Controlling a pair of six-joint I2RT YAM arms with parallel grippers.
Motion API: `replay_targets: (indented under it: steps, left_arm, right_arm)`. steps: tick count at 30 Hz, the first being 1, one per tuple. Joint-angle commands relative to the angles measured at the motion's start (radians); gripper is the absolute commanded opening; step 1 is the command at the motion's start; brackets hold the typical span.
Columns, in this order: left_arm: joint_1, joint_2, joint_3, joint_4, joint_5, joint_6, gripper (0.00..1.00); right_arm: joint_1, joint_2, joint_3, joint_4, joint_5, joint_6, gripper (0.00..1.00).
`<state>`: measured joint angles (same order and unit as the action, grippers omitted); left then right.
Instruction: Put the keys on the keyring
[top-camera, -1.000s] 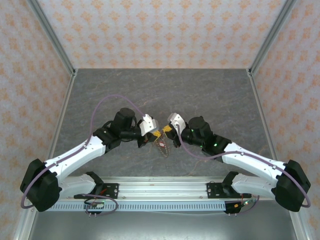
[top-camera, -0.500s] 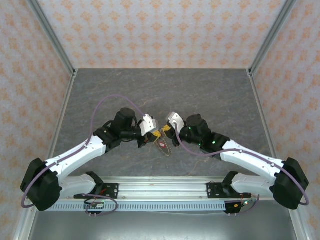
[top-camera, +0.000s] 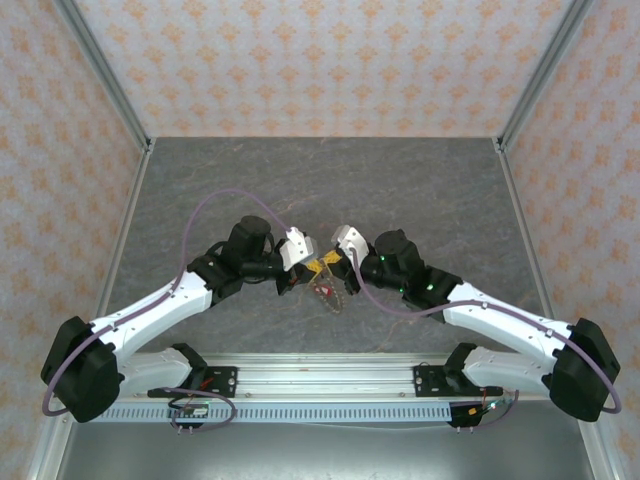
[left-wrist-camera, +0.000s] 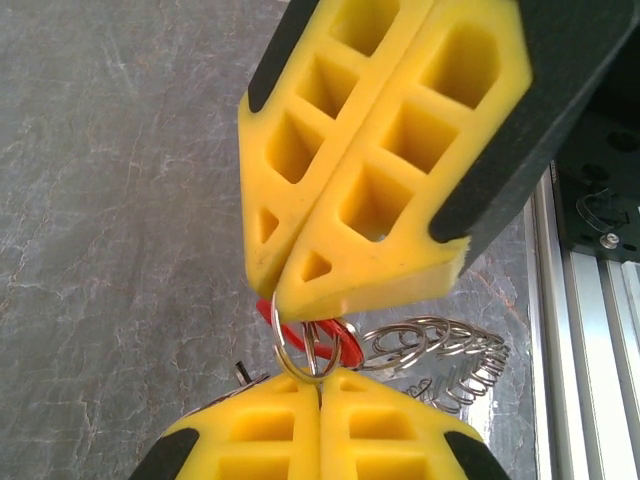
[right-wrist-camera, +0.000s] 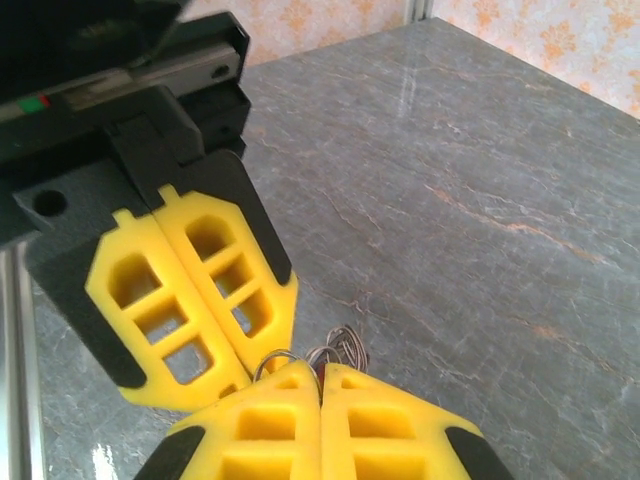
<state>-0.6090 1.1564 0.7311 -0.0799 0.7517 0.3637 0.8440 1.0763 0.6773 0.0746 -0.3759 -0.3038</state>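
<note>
Nearest the arm bases, the top view shows the keyring (top-camera: 337, 300) as a thin grey hoop just on the near side of the two grippers. One of the keys (top-camera: 324, 288), red-tagged, sits within its outline. Whether the hoop hangs or lies on the table (top-camera: 420, 190) cannot be told. Just beyond it, the left gripper (top-camera: 312, 268) and right gripper (top-camera: 331, 262) meet tip to tip over the middle of the table, both closed.

Progress, as judged: threading is in hand, not finished. At least one red-tagged key sits with the wire. How many keys are on, and how many remain, cannot be counted.

The left wrist view adds what the top view cannot resolve. A small ring (left-wrist-camera: 298, 352) bridges the tips, its top entering the right gripper's seam and its bottom the left gripper's, and each appears to pinch it. The red tag (left-wrist-camera: 345, 338) lies behind it, with a bundle of wire loops (left-wrist-camera: 440, 355) beside. The right wrist view gives the same pinch from the other side, with bare table beyond
</note>
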Motion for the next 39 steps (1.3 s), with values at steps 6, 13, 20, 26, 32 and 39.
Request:
replay_targets:
  steps: [6, 13, 20, 26, 32, 39]
  left_arm:
    - [-0.011, -0.052, -0.004, 0.063, -0.027, -0.003, 0.00]
    - [-0.011, -0.054, -0.015, 0.053, -0.058, 0.010, 0.00]
    - [-0.011, -0.059, -0.007, 0.046, -0.063, 0.014, 0.00]
    - [-0.011, -0.076, -0.007, 0.039, -0.076, 0.025, 0.00]
    - [-0.011, -0.086, -0.003, 0.029, -0.075, 0.030, 0.00]
    - [-0.011, -0.104, -0.006, 0.019, -0.078, 0.032, 0.00]
  right_arm:
    - [0.000, -0.087, -0.032, -0.002, 0.179, 0.010, 0.00]
    - [0.000, -0.231, -0.082, -0.055, 0.243, 0.066, 0.00]
    - [0.000, -0.254, -0.080, -0.259, 0.493, 0.147, 0.00]
    - [-0.042, -0.123, 0.003, -0.545, 0.498, 0.393, 0.00]
    - [-0.104, 0.102, 0.072, -0.602, 0.322, 0.538, 0.00]
    - [-0.153, 0.284, 0.134, -0.566, 0.233, 0.569, 0.00]
